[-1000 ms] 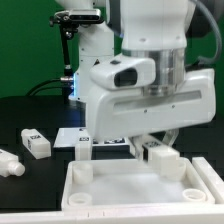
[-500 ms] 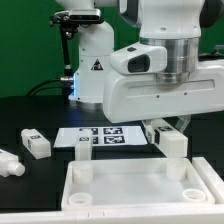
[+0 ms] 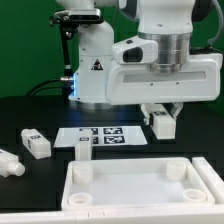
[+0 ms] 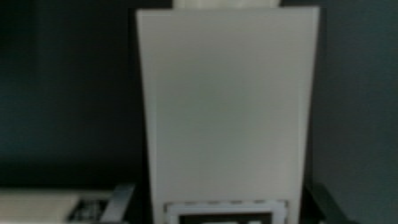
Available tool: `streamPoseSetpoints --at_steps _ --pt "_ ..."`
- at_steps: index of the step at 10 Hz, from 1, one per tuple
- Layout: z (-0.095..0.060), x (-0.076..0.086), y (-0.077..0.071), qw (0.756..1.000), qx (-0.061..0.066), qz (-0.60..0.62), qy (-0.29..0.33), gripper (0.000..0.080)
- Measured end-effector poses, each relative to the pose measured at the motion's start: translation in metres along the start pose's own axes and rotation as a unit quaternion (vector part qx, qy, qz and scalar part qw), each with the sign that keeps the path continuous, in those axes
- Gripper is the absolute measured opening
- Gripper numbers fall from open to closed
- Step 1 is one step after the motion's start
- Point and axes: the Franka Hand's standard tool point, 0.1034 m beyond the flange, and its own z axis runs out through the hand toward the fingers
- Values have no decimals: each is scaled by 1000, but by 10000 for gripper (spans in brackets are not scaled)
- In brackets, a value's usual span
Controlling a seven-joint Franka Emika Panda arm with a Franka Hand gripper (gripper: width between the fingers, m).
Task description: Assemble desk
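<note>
In the foreground we see the desk's white tabletop panel (image 3: 125, 190) lying flat on the black table (image 3: 30, 115), below the claw (image 3: 163, 114) and nearer to the camera than it, its round corner sockets (image 3: 177, 168) facing up. At the panel's far corner, toward the exterior view's left of the claw and lower, a leg (image 3: 82, 150) lies on the table with its end toward us and its tag facing up. Further to that side, well apart from the claw, another loose leg (image 3: 35, 144) lies on the table, and a third loose leg (image 3: 8, 163) is cut off by the frame's edge. The claw itself hangs just beyond the panel's far rim, its two fingers closed on the held leg (image 3: 162, 124), a white block that is roughly level and clear of the table. In the wrist view that block fills the middle of the blurred frame, a dark tag at its lower end, near the fingers. Beside the claw, toward the exterior view's left and lower, the marker board (image 3: 100, 135) lies flat. Behind it all rises the white robot base (image 3: 95, 70) with its triangle logo.
</note>
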Motion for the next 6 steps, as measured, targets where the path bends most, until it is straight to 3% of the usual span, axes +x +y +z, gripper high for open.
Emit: streamPoseSetpoints --at_steps 1,5,6 --pt "4 -6 -6 1000 -2 -7 -3 264" --pt "7 -7 -5 1000 0 2 -1 264" --pt "20 -25 -5 999 5 33 10 264"
